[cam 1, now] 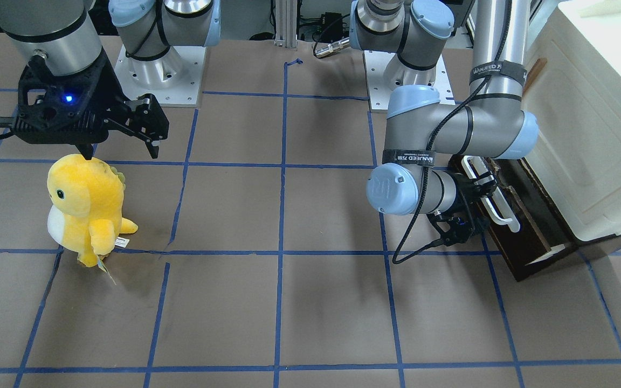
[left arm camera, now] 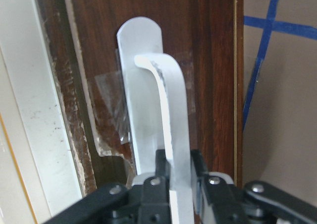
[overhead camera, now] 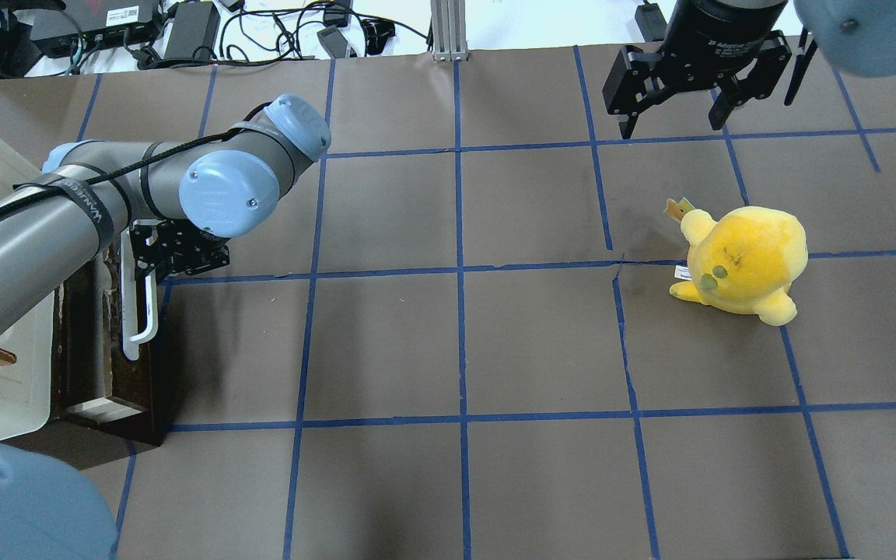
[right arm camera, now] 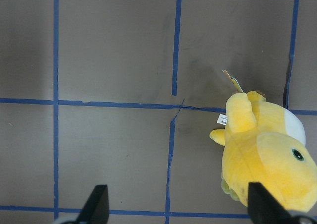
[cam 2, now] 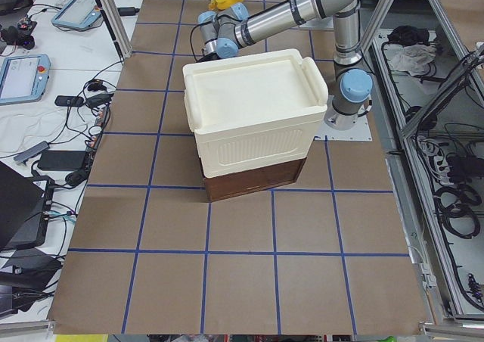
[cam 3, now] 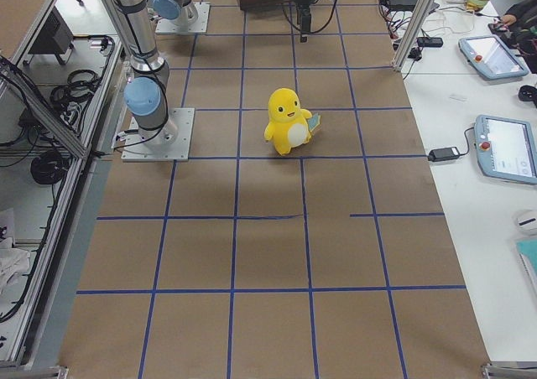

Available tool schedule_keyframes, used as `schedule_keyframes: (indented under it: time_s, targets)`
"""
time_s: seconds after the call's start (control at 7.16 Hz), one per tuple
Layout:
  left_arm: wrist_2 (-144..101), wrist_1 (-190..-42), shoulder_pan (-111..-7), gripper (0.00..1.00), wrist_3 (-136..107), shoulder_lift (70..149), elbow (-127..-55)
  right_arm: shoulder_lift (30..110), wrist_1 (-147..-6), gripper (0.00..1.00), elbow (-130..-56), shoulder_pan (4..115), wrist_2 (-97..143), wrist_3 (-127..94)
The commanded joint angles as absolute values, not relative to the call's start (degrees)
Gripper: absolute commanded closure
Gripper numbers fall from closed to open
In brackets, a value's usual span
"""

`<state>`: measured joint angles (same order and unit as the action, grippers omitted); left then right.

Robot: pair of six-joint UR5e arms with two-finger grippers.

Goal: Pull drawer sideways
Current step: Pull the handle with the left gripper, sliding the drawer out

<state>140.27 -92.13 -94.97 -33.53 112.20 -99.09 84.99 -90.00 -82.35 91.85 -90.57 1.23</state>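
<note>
The dark brown drawer [cam 1: 531,237] sits under a big cream-white box [cam 1: 591,134] at the table's left end, slid partly out; it also shows in the overhead view [overhead camera: 106,381]. Its white bar handle [cam 1: 496,196] runs along the front. My left gripper [left arm camera: 178,184] is shut on the handle [left arm camera: 171,125], the fingers [left arm camera: 200,167] pressed on both sides of the bar; it shows in the overhead view [overhead camera: 145,260] too. My right gripper [overhead camera: 673,117] is open and empty, hanging above the table behind a yellow plush toy.
A yellow plush toy [overhead camera: 743,260] stands on the table's right half, also in the front view [cam 1: 87,207] and right wrist view [right arm camera: 267,154]. The brown table [overhead camera: 456,342] has a blue tape grid. Cables and devices lie beyond the far edge [overhead camera: 183,23].
</note>
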Motion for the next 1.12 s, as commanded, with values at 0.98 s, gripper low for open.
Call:
schedule_keyframes:
  time_s: [0.98]
  targets:
    - [138.25, -98.78, -98.52, 1.0, -39.89, 115.04, -93.61, 84.99, -90.0, 0.0, -82.35, 91.85, -90.53, 1.23]
